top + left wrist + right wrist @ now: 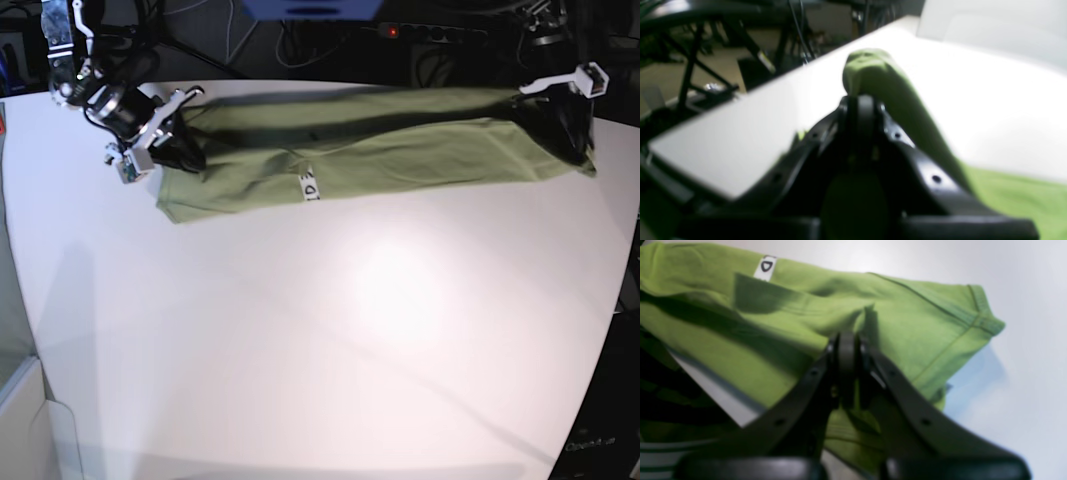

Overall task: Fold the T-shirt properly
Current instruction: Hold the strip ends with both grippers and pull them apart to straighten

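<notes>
Broadly, left to right across the base view: the right tool [165, 140], a black two-fingered clamp on a black and white arm, sits at the far left corner of the smooth white worktop [320, 330]. Its jaws are shut on one end of the plain olive-green short-sleeved cloth T-shirt [400, 150]. Right wrist view confirms: fingers pressed together with a fold of green cloth pinched between the tips. A hemmed sleeve opening [980, 313] lies flat just beyond, to the right of the tips.

Garment is stretched into a long narrow band along the far side of the worktop, running from one tool to the other. Near edge rests on the surface; a dark crease runs lengthwise through the middle of the band. Small white neck label [309, 188] shows on the near edge, left of the band's centre. Same label appears in the right wrist view at the upper left, bearing a dark mark too blurred to read.

Far right: the left tool [570, 115], also black, with a white bracket above it, holds the other end of the band at the worktop's right edge. Left wrist view is blurred, but the jaws read as closed, with a bunched roll of green cloth rising from the tips and trailing down to the right. Past the worktop edge, dark frame legs and cables, indistinct.
</notes>
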`<state>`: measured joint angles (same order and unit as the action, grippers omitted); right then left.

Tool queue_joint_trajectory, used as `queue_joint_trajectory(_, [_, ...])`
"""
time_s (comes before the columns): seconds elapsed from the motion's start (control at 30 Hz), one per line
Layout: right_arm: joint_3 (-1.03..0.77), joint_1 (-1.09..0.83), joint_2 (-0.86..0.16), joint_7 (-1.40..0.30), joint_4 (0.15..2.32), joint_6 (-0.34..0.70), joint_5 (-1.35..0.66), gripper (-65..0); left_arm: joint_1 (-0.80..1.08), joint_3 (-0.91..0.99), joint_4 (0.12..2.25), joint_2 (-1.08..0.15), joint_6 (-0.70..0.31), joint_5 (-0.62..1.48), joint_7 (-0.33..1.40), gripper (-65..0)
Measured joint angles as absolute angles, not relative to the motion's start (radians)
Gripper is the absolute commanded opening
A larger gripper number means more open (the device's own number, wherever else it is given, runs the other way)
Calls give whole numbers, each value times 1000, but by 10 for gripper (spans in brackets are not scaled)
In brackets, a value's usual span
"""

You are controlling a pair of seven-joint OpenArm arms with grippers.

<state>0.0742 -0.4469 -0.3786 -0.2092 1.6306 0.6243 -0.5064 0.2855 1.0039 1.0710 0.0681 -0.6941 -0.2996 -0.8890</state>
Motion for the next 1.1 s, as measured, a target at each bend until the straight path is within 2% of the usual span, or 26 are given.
queue_joint_trajectory(0.3, [73,-447,-379,-209,1631,624,-506,-646,297,1138,1070,104,-696,-475,-888,-628])
queue_joint_trajectory(0.5, [73,-440,-379,-210,1631,624,-506,-646,293,1189,1069,107,-696,-520,-880,-628])
queue_joint_trajectory(0.63, [73,-433,-379,-210,1631,624,-506,-646,259,1192,1073,99,-696,-517,-735,-628])
queue_joint_trajectory(0.77, [73,-435,-379,-210,1631,624,-506,-646,222,1190,1083,71,-702,-559,-664,-628])
queue_joint_trajectory(1.1, [73,-435,-377,-210,1631,621,-506,-646,87,1201,1089,104,-681,-746,-654,-628])
